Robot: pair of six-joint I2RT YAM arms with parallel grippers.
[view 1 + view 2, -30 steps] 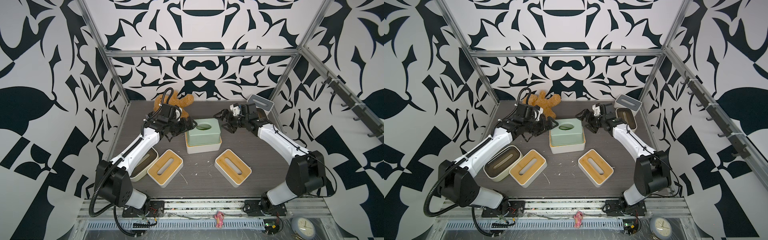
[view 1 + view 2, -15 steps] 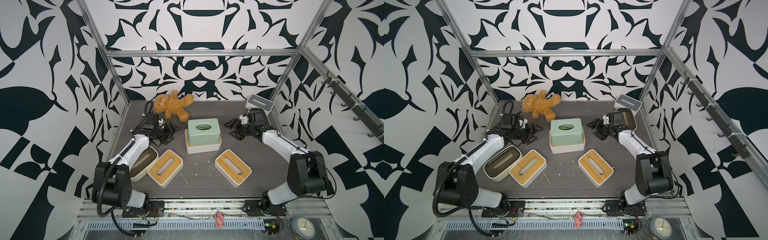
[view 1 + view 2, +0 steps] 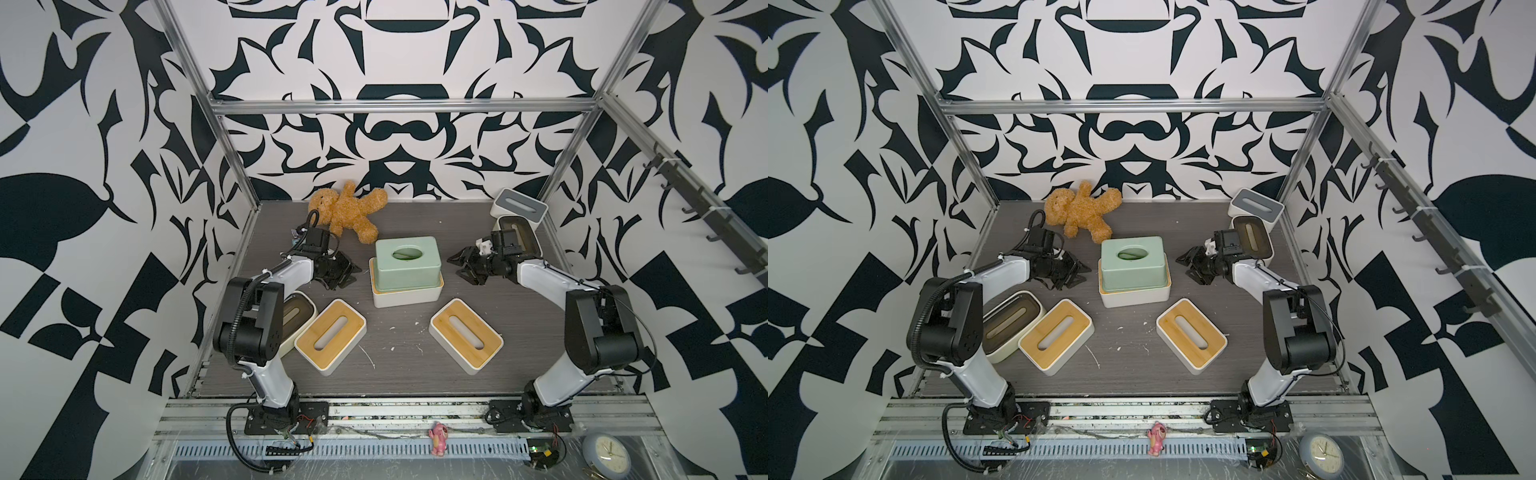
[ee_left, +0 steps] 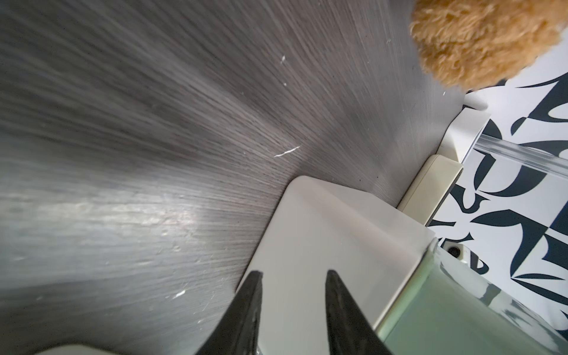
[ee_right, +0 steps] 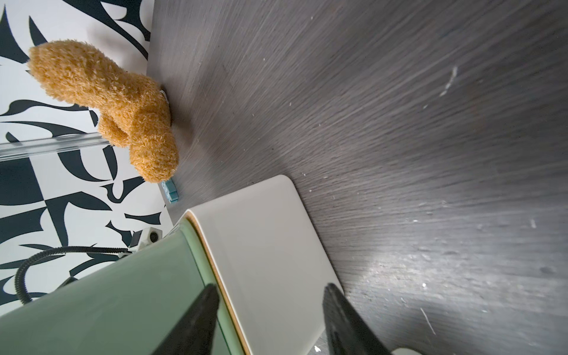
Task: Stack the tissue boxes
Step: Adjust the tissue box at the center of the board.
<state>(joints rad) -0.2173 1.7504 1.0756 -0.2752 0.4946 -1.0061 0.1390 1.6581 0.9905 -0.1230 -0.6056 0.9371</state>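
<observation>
A sage green tissue box [image 3: 407, 262] sits on a white bamboo-lidded box [image 3: 409, 296] mid-table. Two more bamboo-lidded boxes [image 3: 330, 334] [image 3: 465, 338] lie in front. A cream dark-lidded box [image 3: 297, 316] is half hidden by the left arm. Another cream box [image 3: 519, 232] and a grey-lidded box [image 3: 518, 206] stand back right. My left gripper [image 3: 351, 274] [image 4: 293, 275] hovers left of the stack, empty, with its fingertips a little apart. My right gripper [image 3: 459, 266] [image 5: 270, 289] hovers to the right, open wider and empty. Neither touches the stack.
A brown teddy bear [image 3: 349, 212] lies at the back, left of centre, close behind the left wrist. Patterned walls and metal posts [image 3: 232, 166] close in the table on three sides. A pink figure [image 3: 438, 432] and a clock [image 3: 604, 451] sit below the front rail.
Both arms have drawn back from the green box's ends, outward and toward the front. Both grippers' jaws have narrowed. The stack has stayed in place.
</observation>
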